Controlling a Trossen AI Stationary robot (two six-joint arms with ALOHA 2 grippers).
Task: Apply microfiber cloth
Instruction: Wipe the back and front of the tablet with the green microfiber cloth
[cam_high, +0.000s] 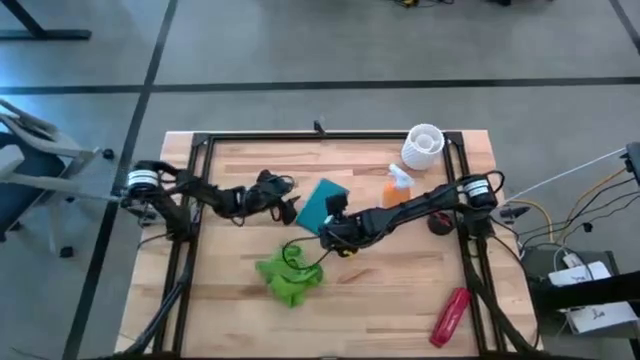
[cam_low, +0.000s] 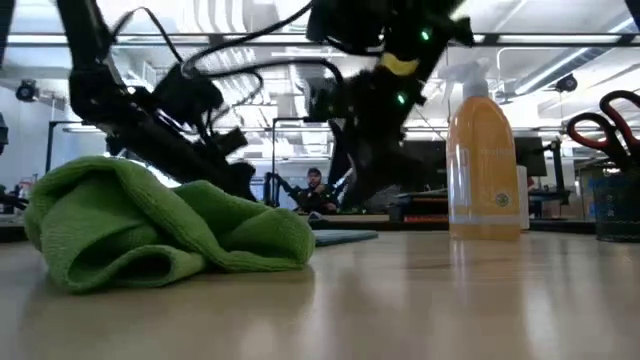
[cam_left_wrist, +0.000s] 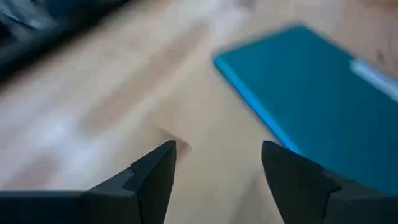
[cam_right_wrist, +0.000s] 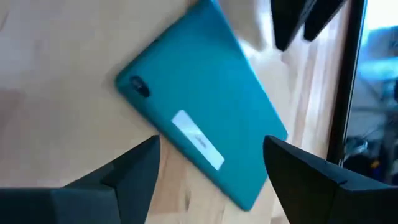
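Observation:
The lime-green microfiber cloth lies crumpled in a heap on the wooden table, near the middle front, and no gripper touches it. A teal flat device lies flat on the table beyond the cloth. My left gripper is open just left of the device and low over the wood. My right gripper is open at the device's near side, between the device and the cloth. Neither gripper has anything between its fingers.
An orange spray bottle stands right of the device, with a white ribbed cup behind it. A red tool lies at the front right. A black frame rims the table.

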